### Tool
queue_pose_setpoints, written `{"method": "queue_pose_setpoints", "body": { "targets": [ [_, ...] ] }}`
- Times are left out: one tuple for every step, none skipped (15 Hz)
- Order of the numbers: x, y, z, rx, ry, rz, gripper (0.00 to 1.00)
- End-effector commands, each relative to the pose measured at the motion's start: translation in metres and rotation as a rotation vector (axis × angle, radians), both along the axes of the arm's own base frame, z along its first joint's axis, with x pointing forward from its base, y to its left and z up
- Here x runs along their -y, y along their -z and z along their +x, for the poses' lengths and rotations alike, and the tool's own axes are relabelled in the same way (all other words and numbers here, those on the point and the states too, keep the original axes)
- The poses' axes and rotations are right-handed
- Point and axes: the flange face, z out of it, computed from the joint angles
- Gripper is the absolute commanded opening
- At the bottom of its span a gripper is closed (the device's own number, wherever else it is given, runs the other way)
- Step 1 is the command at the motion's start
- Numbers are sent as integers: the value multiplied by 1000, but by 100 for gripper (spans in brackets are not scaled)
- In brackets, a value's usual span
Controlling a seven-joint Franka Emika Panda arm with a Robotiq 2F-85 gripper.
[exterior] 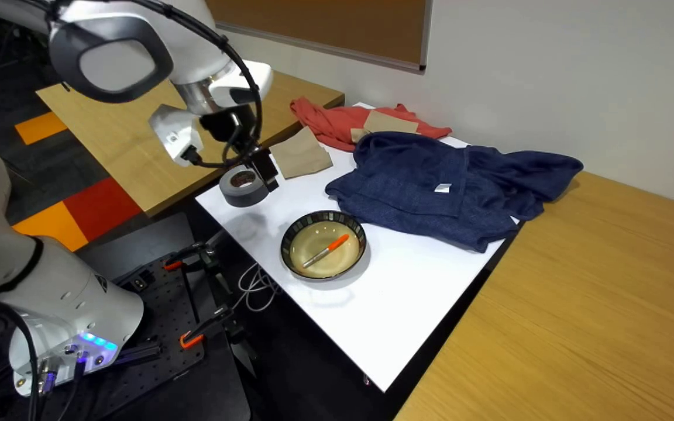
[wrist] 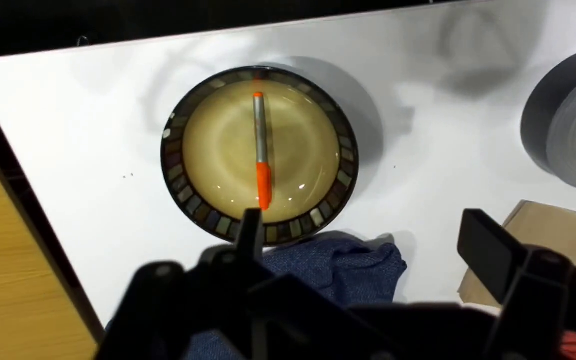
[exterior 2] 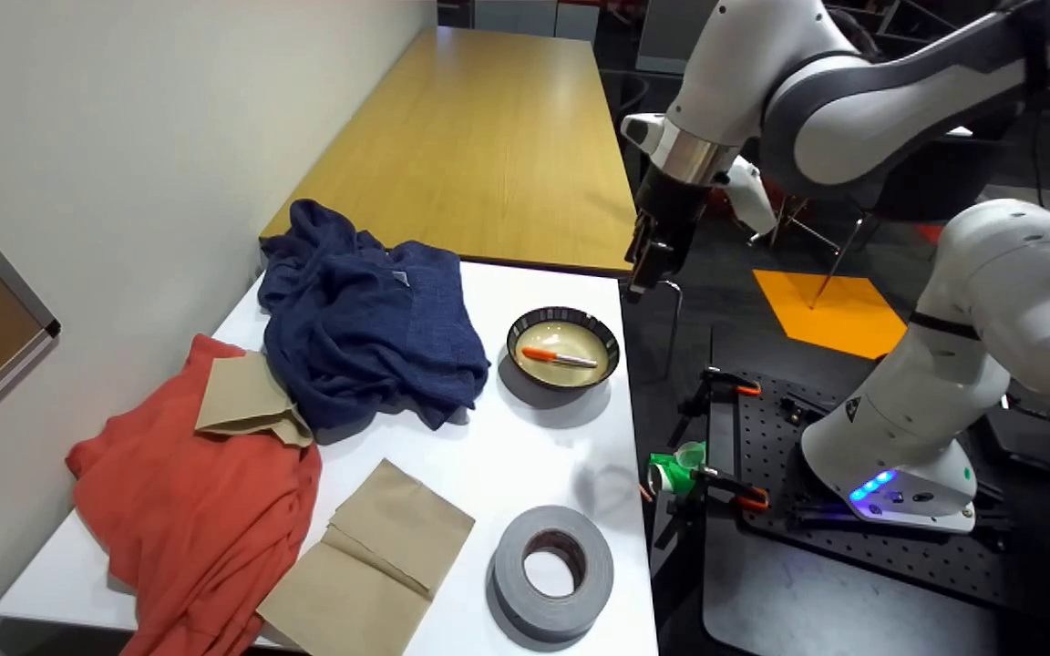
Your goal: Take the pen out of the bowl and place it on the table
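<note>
Pincer (wrist: 361, 227) spread wide; pen (wrist: 262, 154) lies in bowl (wrist: 215, 140), lower and well apart from pincer.

The pen (wrist: 261, 135), silver with orange cap and end, lies inside the round, tan-lined, dark-rimmed bowl (wrist: 300, 145). The bowl stands upright on the flat white table (exterior: 401, 298), near one edge.

My pincer (wrist: 362, 216) looks matt black. I see: bowl (wrist: 302, 145) glossy inside; pen (wrist: 262, 150) smooth, plastic-looking; table (exterior: 407, 298) smooth; blue cloth (exterior 2: 370, 333) coarse-woven; red cloth (exterior 2: 201, 497) matt; brown paper (exterior 2: 356, 592) dull; tape roll (exterior 2: 548, 620) matt; wooden tabletop (exterior: 594, 304) smooth, grained.
</note>
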Motion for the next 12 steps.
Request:
{"method": "queue_pose_setpoints", "body": {
  "targets": [
    [14, 36, 25, 5, 28, -41, 100],
    [18, 46, 29, 8, 32, -49, 100],
    [22, 55, 32, 6, 38, -50, 100],
    [24, 64, 35, 0, 42, -52, 100],
    [25, 72, 37, -14, 45, -51, 100],
    [25, 79, 38, -34, 55, -51, 100],
    [23, 69, 28, -23, 31, -39, 100],
    [24, 76, 29, -38, 36, -39, 100],
    [24, 81, 31, -47, 42, -39, 100],
    [24, 82, 32, -51, 43, -39, 100],
    [24, 82, 33, -50, 43, -39, 100],
    [24, 82, 34, -49, 43, -40, 100]
  ]
}}
